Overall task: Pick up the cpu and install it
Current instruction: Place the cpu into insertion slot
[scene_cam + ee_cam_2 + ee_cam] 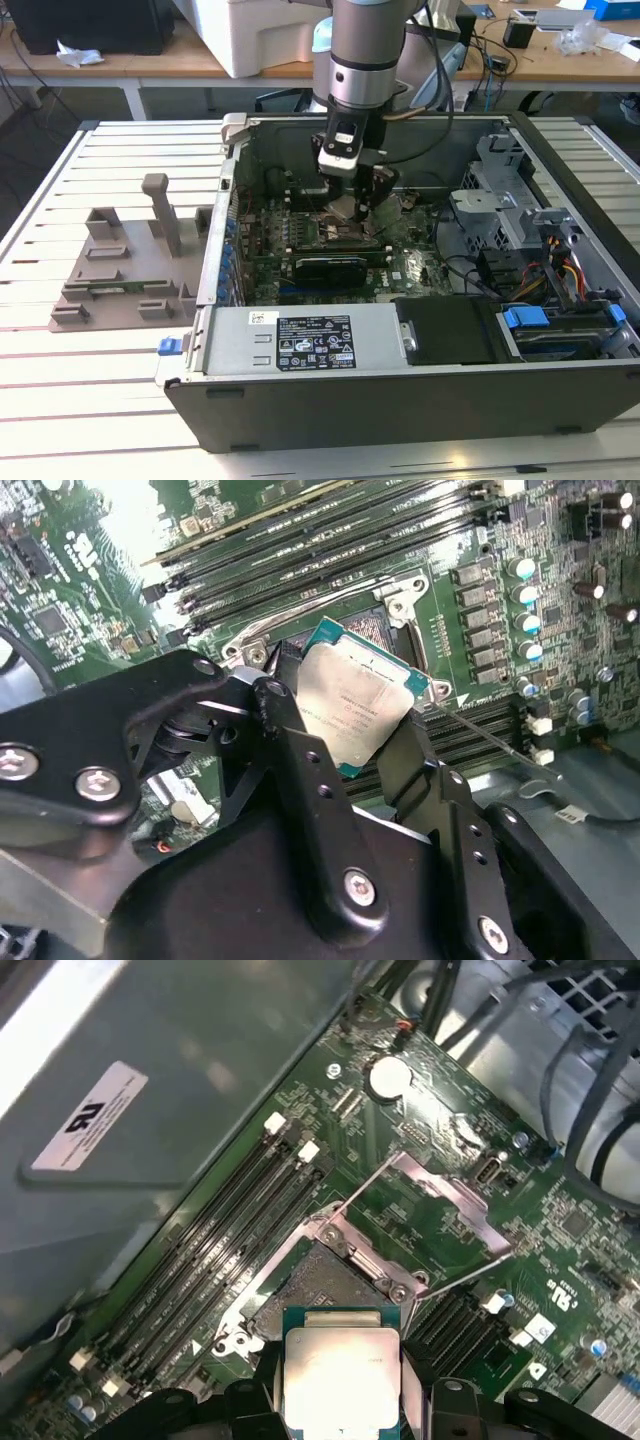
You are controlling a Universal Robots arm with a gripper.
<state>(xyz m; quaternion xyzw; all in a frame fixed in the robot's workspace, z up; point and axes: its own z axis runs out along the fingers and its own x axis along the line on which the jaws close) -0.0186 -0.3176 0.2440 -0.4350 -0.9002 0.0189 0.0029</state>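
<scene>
The cpu (355, 715) has a pale, smooth satin metal lid with a thin teal rim; the fingers (300, 770) of the gripper (350, 720) beside it are matt black. The motherboard (560, 1220) is glossy green, its socket frame (465, 1208) bare bright metal. In the exterior view the computer case (350, 410) is matt grey sheet metal, and the fixture (110, 275) at its nine o'clock looks dull grey plastic.

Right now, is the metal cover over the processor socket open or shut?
Open. In the first wrist view the cover is swung back, leaving the socket bare; the gripper holds the chip close by.
</scene>
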